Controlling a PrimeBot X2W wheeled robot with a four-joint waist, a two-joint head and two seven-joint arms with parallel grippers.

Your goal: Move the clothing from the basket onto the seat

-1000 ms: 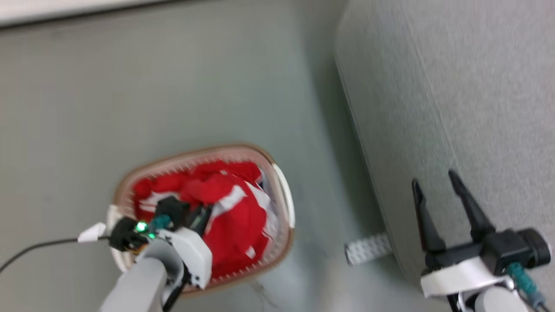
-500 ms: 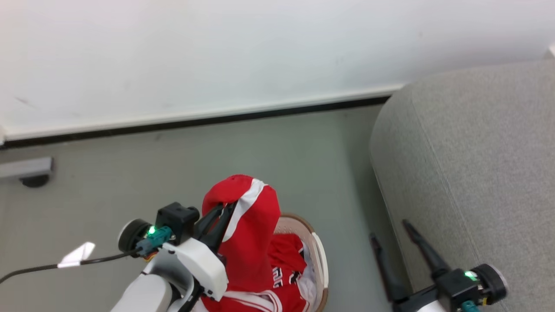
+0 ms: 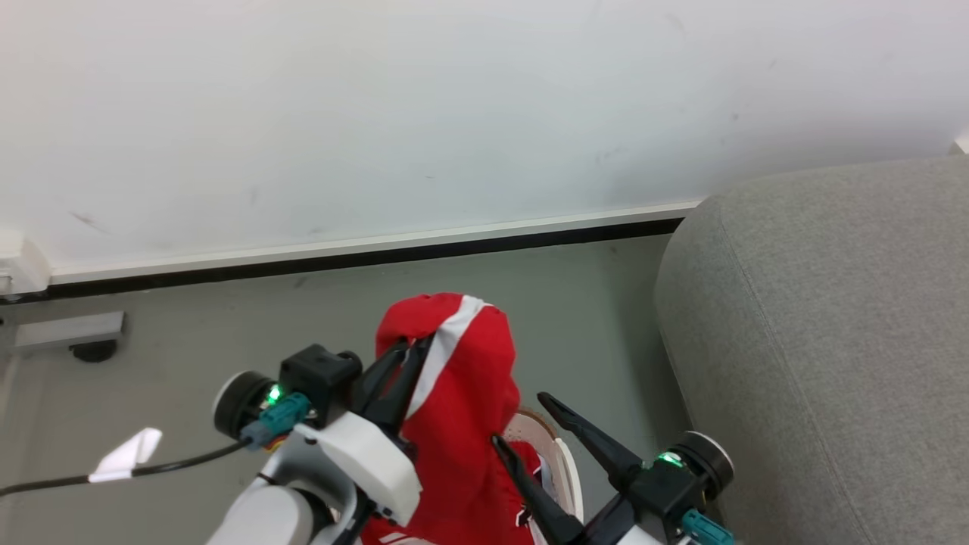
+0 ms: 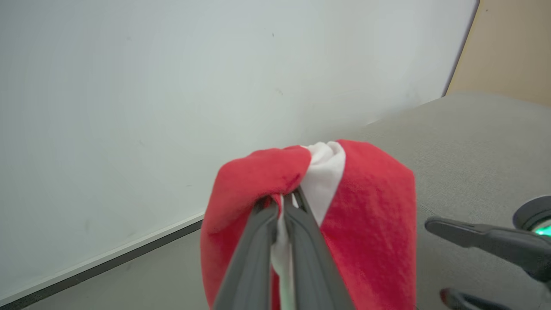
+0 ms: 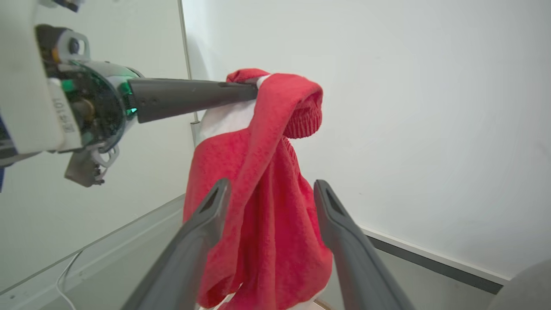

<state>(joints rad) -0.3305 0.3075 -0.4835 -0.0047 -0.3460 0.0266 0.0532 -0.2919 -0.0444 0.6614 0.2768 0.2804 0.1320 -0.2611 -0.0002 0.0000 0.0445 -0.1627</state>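
Observation:
A red jersey (image 3: 462, 424) with a white stripe hangs lifted in the air, draped over my left gripper (image 3: 412, 350), which is shut on its top fold. The left wrist view shows the two fingers (image 4: 258, 241) pinching the jersey (image 4: 366, 215). My right gripper (image 3: 522, 420) stands open just right of the hanging cloth, fingers pointing toward it; in the right wrist view the jersey (image 5: 258, 206) hangs between and beyond its open fingers (image 5: 202, 224). A bit of the basket's rim (image 3: 564, 469) peeks out below the cloth. The grey sofa (image 3: 817, 341) fills the right side.
A white wall (image 3: 454, 113) with a dark baseboard (image 3: 363, 256) runs behind. Grey floor (image 3: 189, 341) lies to the left, with a small grey bracket (image 3: 68, 333) by the wall and a black cable (image 3: 113, 473) with a white tag.
The head camera tilted up. My left gripper lifted the red jersey out of the basket. My right gripper swung left from the sofa toward the hanging cloth.

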